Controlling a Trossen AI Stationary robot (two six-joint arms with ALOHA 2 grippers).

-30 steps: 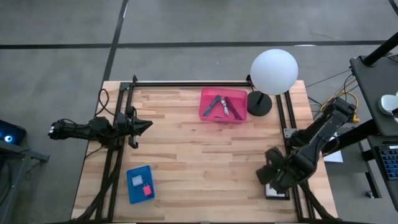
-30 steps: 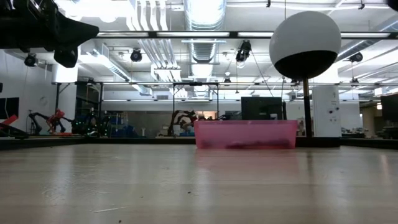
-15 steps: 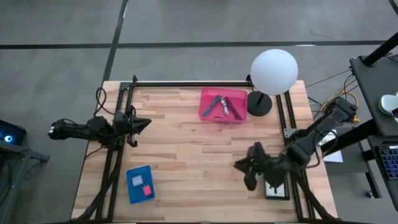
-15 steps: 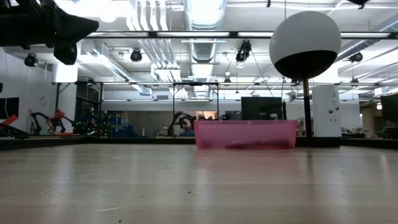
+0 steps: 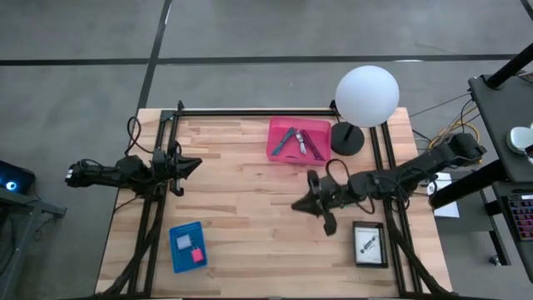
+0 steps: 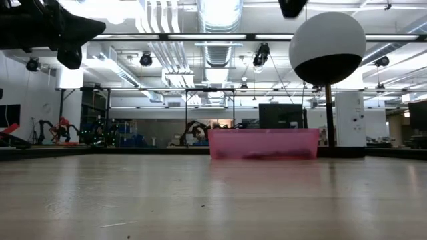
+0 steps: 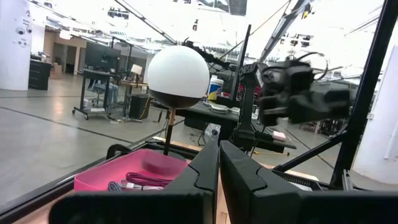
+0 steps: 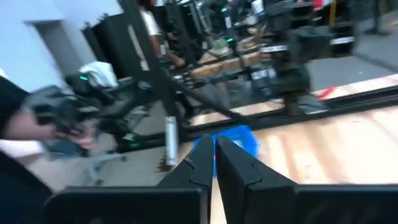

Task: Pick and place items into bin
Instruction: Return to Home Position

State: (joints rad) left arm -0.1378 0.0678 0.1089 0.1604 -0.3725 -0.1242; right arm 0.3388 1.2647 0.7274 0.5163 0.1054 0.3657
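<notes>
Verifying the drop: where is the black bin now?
The shallow black bin, holding a white card, lies at the table's right edge in the high view, apart from the right gripper.

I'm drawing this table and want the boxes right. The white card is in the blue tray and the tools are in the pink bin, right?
Not quite. The white card lies in the black bin, not in the blue tray, which sits at the other side of the table. The high view shows this. The tools are in the pink bin, just as you said.
</notes>
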